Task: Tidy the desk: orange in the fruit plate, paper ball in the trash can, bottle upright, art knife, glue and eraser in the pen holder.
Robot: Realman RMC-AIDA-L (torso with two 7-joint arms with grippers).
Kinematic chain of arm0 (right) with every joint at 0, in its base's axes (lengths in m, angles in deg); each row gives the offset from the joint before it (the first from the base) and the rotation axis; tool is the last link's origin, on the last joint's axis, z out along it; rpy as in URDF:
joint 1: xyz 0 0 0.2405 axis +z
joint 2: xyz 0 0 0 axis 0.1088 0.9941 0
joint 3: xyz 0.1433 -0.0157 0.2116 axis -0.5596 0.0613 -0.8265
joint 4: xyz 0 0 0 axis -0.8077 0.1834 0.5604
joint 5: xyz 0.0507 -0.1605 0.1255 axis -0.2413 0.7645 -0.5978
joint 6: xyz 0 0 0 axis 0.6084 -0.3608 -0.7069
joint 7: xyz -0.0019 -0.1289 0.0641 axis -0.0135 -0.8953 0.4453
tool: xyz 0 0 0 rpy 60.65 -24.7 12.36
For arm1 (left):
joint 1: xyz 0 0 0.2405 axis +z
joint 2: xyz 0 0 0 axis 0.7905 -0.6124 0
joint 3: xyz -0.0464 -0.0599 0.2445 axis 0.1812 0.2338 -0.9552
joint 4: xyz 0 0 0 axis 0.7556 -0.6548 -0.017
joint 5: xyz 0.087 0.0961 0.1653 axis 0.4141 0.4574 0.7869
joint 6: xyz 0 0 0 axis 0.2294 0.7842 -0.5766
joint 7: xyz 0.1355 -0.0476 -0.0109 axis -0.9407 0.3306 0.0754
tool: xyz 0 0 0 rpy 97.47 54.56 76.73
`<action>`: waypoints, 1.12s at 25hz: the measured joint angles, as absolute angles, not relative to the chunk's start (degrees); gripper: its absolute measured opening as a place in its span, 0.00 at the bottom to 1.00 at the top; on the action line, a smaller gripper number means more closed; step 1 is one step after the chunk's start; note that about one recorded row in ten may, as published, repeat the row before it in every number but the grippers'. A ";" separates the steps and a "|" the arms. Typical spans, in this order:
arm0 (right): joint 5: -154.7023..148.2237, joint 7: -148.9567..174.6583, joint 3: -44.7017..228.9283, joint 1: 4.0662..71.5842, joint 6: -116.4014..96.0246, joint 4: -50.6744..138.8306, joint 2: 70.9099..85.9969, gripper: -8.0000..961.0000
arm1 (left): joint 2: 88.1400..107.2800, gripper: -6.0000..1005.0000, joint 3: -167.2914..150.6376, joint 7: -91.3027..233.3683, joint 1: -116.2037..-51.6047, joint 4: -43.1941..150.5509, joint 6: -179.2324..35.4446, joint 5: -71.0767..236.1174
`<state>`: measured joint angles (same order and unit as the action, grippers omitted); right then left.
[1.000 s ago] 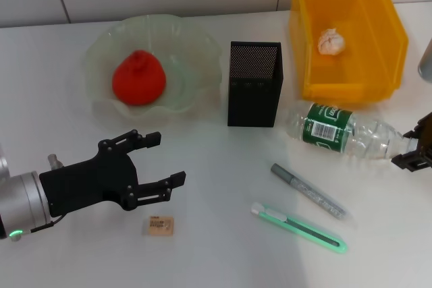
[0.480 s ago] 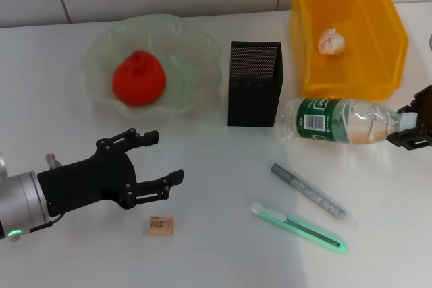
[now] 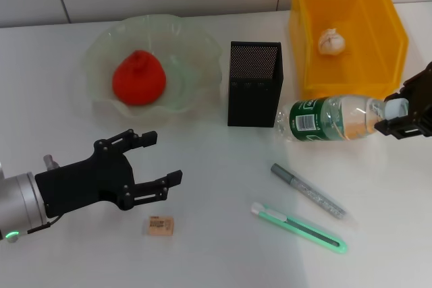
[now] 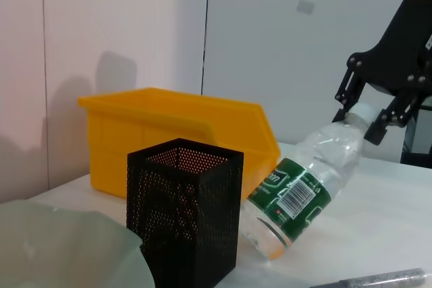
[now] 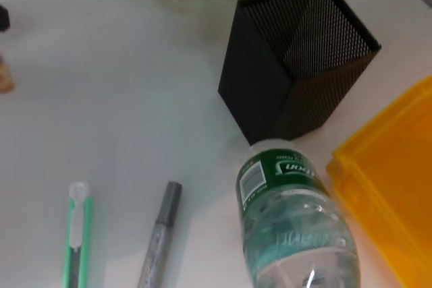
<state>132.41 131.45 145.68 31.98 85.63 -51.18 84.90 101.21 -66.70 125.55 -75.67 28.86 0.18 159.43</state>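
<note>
One bottle (image 3: 334, 119) at right of frame: my right hand (image 3: 405, 114) is clamped on its cap end to tip it upright; left hand (image 3: 145, 166), lower left, idles spread apart.

Pen holder (image 3: 254, 84) and yellow bin (image 3: 345, 32) crowd the tilted bottle (image 3: 331, 119).

Right gripper (image 3: 397, 115) clamps the tilted bottle (image 3: 329, 118) by its cap end
</note>
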 joint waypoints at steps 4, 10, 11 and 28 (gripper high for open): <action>130.87 131.87 144.38 32.40 85.79 -51.21 84.87 0.47 | 101.18 0.86 -66.64 125.55 -75.43 28.72 0.50 159.41; 130.43 132.68 144.15 33.03 85.52 -51.17 84.99 0.47 | 101.18 0.86 -66.64 125.55 -75.18 28.72 0.60 159.39; 130.16 132.83 144.14 33.13 85.44 -51.13 85.01 0.47 | 101.18 0.86 -66.65 125.55 -75.13 28.70 0.62 159.39; 128.41 137.00 143.99 35.07 85.44 -51.87 84.87 0.47 | 101.10 0.86 -66.57 125.55 -75.08 28.63 1.05 159.36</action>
<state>128.41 137.00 143.99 35.07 85.44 -51.87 84.87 101.10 -66.57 125.55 -75.08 28.63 1.05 159.36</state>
